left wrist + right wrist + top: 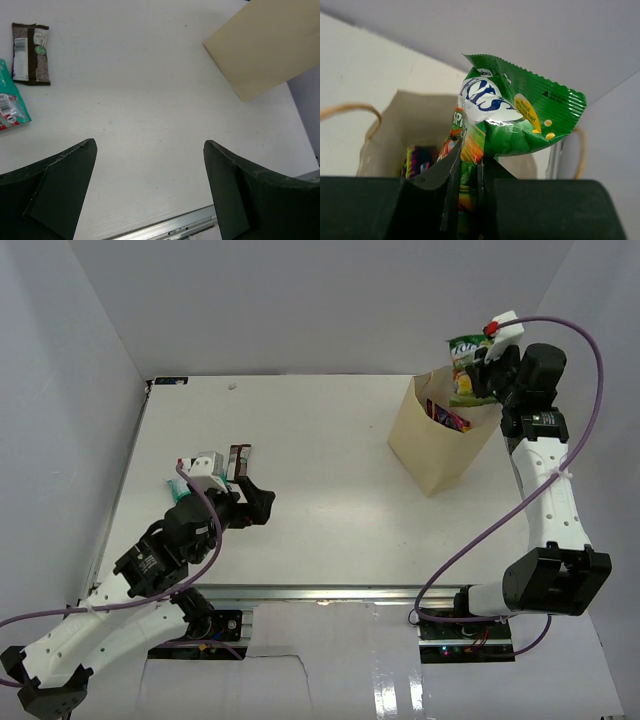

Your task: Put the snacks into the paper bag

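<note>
White tabletop (320,430), walled in pale grey, carries the paper bag (440,445), which stands upright with its mouth open. A green snack packet (520,120) hangs just above that mouth, over the bag's far rim. The right gripper (470,190) has its two fingers pressed together on the packet's lower part, so the crimped top edge sticks up free. Down inside the bag, a purple packet (417,160) lies against the near wall with other bright wrappers beside it. One twine handle (350,112) arches over the bag's left rim.

Well to the left of the bag, the left gripper (150,175) hangs high over the table, its fingers spread wide with nothing between them. A brown packet (31,53) lies flat on the table just beyond that gripper. A teal packet (10,105) lies farther from the bag again, close beside the brown one, partly hidden under the left arm in the top view.
</note>
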Action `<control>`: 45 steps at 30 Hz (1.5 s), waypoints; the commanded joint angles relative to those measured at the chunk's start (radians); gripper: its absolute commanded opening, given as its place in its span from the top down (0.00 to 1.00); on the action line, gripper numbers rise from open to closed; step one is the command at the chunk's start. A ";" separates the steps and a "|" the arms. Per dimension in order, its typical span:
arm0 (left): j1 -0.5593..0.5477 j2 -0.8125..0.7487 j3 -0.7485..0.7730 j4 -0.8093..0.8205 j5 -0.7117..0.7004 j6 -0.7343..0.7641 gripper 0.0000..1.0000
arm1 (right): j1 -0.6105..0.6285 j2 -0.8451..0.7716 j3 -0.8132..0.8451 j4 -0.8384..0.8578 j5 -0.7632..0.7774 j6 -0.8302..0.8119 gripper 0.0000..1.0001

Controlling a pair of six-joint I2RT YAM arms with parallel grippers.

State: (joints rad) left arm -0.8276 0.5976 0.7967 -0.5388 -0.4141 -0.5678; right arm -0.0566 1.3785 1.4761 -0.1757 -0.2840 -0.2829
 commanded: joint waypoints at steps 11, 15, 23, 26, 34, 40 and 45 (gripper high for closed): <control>0.004 0.218 0.065 -0.193 -0.167 -0.101 0.02 | 0.110 -0.036 -0.163 -0.169 -0.366 -0.217 0.90; 0.028 0.234 0.067 -0.182 -0.169 -0.110 0.02 | 0.116 0.004 -0.143 -0.212 -0.350 -0.210 0.55; 0.357 0.284 -0.028 -0.055 0.055 -0.015 0.02 | 0.115 0.051 -0.001 -0.280 -0.331 -0.237 0.29; 0.497 0.375 -0.010 -0.015 0.185 -0.006 0.02 | 0.110 0.048 0.068 -0.280 -0.284 -0.234 0.22; 0.637 0.636 0.116 -0.065 0.241 -0.107 0.02 | 0.069 -0.025 0.132 -0.266 -0.083 -0.318 0.02; 0.656 0.815 0.228 -0.082 0.149 -0.052 0.02 | 0.008 -0.142 -0.042 -0.271 -0.139 -0.438 0.06; 0.659 1.045 0.343 -0.111 0.126 0.121 0.05 | -0.025 -0.214 -0.178 -0.272 -0.176 -0.460 0.07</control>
State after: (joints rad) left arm -0.1726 1.5585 1.0767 -0.6228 -0.2474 -0.5594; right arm -0.0654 1.1904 1.3495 -0.4553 -0.4324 -0.7029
